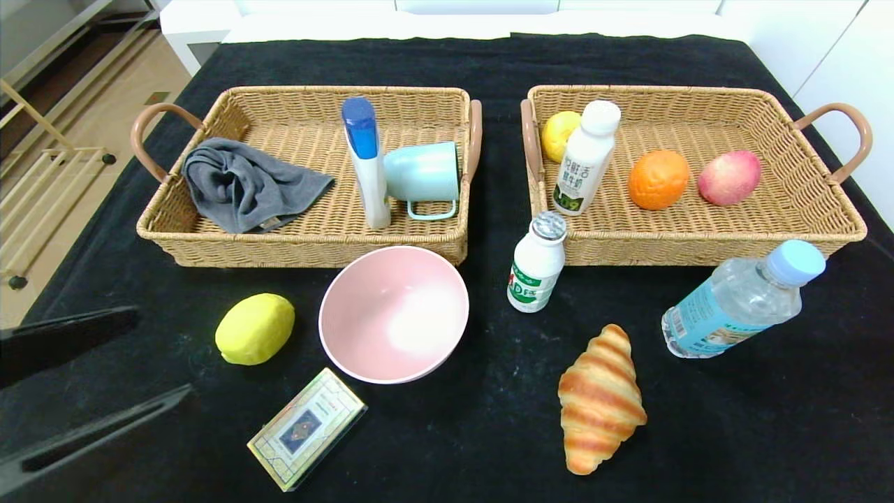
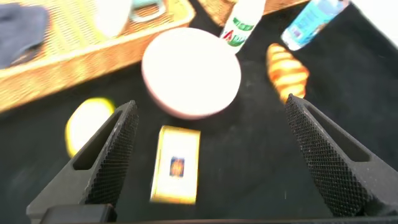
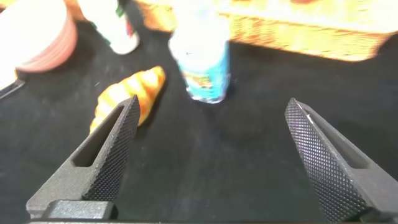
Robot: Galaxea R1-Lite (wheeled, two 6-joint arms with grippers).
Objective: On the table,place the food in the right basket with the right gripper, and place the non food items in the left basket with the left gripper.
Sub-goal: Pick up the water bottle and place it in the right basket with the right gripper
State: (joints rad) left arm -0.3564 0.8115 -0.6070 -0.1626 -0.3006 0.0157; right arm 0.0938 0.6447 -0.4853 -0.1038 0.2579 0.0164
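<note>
Sorting partly done: left basket (image 1: 209, 237) holding cloth, mug, blue-capped bottle; right basket (image 1: 789, 237) holding fruit, milk bottle.

Waiting on table (image 1: 768, 433): pink bowl (image 1: 393, 314), card box (image 1: 307, 427), lemon (image 1: 255, 328), croissant (image 1: 601, 398), water bottle (image 1: 740, 300), small white bottle (image 1: 536, 263).

Left gripper (image 2: 205, 155) hovering left of card box, fingers wide apart, empty, likely lining up non-food pick.

Right gripper (image 3: 208, 155) hanging above bare table near croissant and water bottle, fingers spread, empty.

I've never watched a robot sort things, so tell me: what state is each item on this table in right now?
Left pincer: open, empty.
Right pincer: open, empty.
Round pink bowl: upright, empty, on cloth.
Light blue mug: on its side in left wicker basket.
Grey cloth: crumpled.
Clear water bottle: standing, capped.
Small white drink bottle: standing.
Golden croissant: lying outside right wicker basket.
</note>
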